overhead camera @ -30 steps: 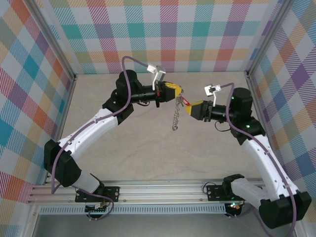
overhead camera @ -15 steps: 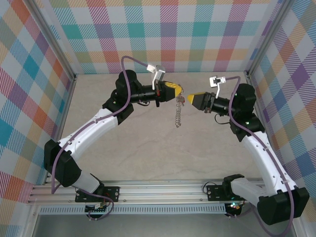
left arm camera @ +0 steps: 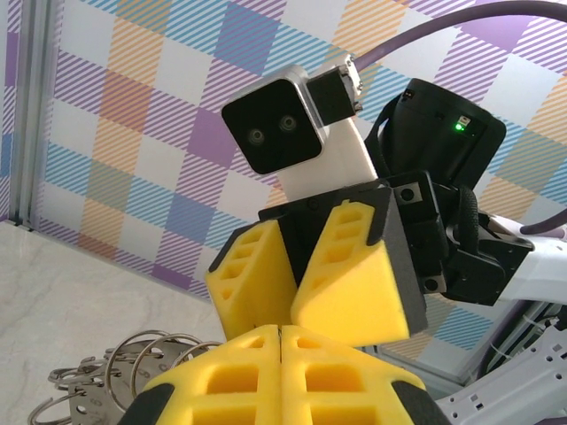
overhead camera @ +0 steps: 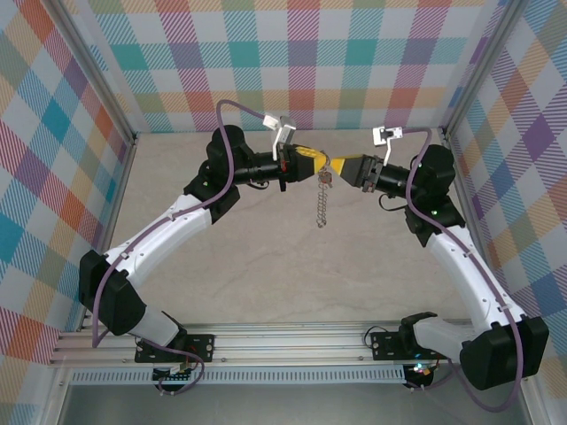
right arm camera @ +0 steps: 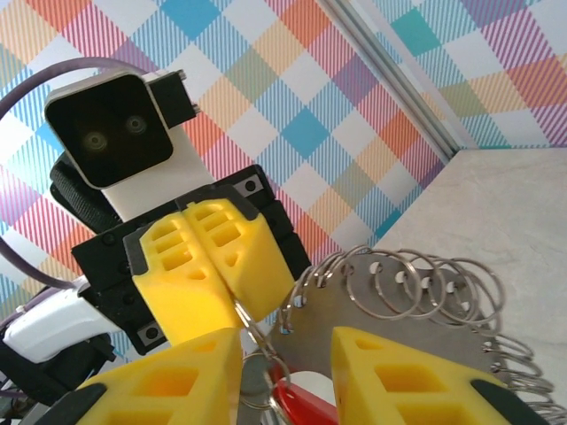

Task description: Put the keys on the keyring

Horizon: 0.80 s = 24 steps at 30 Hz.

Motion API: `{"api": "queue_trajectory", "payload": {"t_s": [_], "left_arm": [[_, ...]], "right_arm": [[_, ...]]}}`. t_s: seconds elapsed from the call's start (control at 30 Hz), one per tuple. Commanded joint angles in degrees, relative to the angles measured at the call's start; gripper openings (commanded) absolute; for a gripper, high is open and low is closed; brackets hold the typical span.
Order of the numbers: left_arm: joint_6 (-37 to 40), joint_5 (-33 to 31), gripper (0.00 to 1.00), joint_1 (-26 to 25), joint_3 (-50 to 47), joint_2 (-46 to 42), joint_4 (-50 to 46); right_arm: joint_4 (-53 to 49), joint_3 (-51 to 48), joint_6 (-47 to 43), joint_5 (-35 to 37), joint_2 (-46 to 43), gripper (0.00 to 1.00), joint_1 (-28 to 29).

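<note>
The keyring [overhead camera: 321,205] is hanging clear of the bench [overhead camera: 266,261]. The left gripper [overhead camera: 319,166] is clamping its top in closed jaws and presenting it. The right gripper [overhead camera: 336,166] is holding its jaws apart around the keys [right arm camera: 297,400], probably to work them on.

- White arm links [overhead camera: 168,221] with black joints, purple cables [overhead camera: 232,111] looped alongside.
- Left claw [overhead camera: 319,163], right claw [overhead camera: 338,166]: yellow honeycombed fingers [left arm camera: 257,274], black mounts.
- Silver-grey wrist cameras [overhead camera: 283,129]; small green light [left arm camera: 457,125].

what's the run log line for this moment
left gripper: shut on keyring, ring hanging | right gripper: open, red key tag between jaws
</note>
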Motion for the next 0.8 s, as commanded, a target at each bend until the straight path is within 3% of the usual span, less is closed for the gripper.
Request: {"api": "queue_trajectory", "payload": {"t_s": [0.0,0.47,0.6,0.63,0.77], "left_arm": [[-0.25,0.86,0.0,-0.58,0.09,-1.45,3.41],[-0.22,0.6,0.0,-0.93,0.54,-1.09,3.06],[-0.14,0.28,0.0,-1.02,0.46,-0.99,3.06],[-0.13,0.25,0.0,-1.02,0.51,-0.99,2.91],[2.61,-1.84,0.0,-0.95,1.91,-1.18,-2.57]], "right_arm": [[3.67,1.71,0.8,-1.41,-0.15,0.33,0.74],[5.4,1.97,1.58,-1.58,1.55,0.21,2.02],[5.35,1.97,1.63,-2.27,1.59,0.04,2.07],[4.54,2.1,1.08,-2.29,1.5,0.0,2.11],[-7.58,5.56,-7.56,-1.5,1.18,0.0,2.07]]}}
